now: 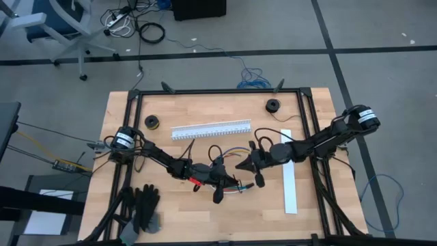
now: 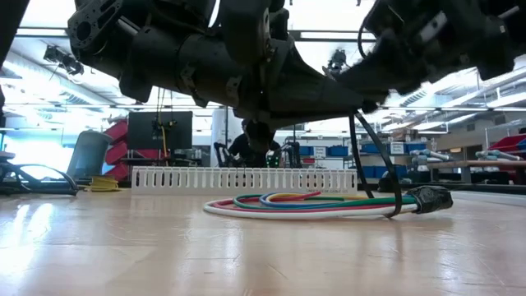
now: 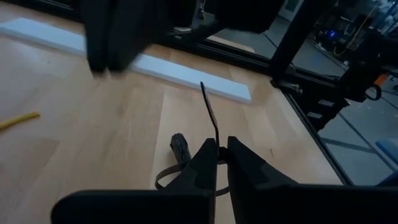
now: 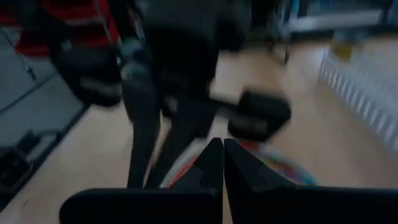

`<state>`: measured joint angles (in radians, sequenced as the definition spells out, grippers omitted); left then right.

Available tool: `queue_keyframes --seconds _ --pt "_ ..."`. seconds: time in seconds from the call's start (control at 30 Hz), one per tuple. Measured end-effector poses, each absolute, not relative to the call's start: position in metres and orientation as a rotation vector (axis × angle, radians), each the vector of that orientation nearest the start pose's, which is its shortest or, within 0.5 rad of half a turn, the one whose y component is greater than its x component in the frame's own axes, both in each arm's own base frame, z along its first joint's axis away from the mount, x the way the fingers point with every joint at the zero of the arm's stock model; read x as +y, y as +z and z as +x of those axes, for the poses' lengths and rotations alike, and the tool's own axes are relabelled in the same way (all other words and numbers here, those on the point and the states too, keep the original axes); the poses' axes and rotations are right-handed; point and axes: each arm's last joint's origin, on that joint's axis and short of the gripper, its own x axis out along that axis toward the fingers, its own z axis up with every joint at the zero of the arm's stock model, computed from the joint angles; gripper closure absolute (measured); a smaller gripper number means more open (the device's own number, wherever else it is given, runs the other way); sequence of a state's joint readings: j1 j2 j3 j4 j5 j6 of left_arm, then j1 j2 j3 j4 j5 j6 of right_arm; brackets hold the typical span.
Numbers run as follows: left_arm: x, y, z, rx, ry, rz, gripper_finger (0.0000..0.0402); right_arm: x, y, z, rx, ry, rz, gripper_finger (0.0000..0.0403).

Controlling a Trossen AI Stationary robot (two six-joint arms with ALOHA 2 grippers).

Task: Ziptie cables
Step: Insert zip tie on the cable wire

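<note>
The cables [image 2: 304, 201] lie in a flat coil of red, green, blue, yellow and white wires on the wooden table [image 1: 171, 219], ending in a dark plug [image 2: 429, 198]. A thin black ziptie [image 2: 374, 156] loops round them next to the plug and rises to my left gripper [image 3: 222, 151], which is shut on it. In the high view my left gripper [image 1: 232, 182] stands over the coil [image 1: 229, 156]. My right gripper [image 4: 222, 149] is shut just beyond it, at the coil's right [image 1: 240, 165]. I see nothing between its fingertips. My left gripper pinches the ziptie's strap [image 3: 217, 142] between its two fingertips. The fingers come nearly level from the table's left. The strap's free end [image 3: 204, 93] sticks out past the fingertips. Its lower part curves down in a loop [image 3: 166, 179] beside the plug [image 3: 180, 147].
A long white slotted channel [image 1: 212, 130] lies behind the coil, and a flat white strip [image 1: 290, 181] lies at the right. Two black rolls [image 1: 151, 121] [image 1: 273, 106] sit toward the far edge. Black gloves [image 1: 143, 205] lie at the near left. A black frame [image 1: 218, 91] borders the table.
</note>
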<state>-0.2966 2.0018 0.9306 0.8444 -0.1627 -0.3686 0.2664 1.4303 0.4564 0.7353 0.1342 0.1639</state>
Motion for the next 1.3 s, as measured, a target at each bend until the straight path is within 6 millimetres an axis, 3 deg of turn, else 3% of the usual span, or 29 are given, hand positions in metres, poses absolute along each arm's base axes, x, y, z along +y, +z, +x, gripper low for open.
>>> queue_keyframes --seconds 0.37,0.93,1.3 --pt "-0.111 0.135 0.378 0.243 -0.098 -0.241 0.0401 0.076 0.170 0.251 0.303 0.232 0.141 0.0397" --pt "-0.110 0.135 0.378 0.236 -0.089 -0.238 0.0401 0.083 0.155 0.267 0.180 0.270 0.153 0.0319" --pt "-0.107 0.136 0.380 0.216 -0.071 -0.242 0.0401 0.081 0.150 0.267 0.227 0.251 0.143 0.0326"
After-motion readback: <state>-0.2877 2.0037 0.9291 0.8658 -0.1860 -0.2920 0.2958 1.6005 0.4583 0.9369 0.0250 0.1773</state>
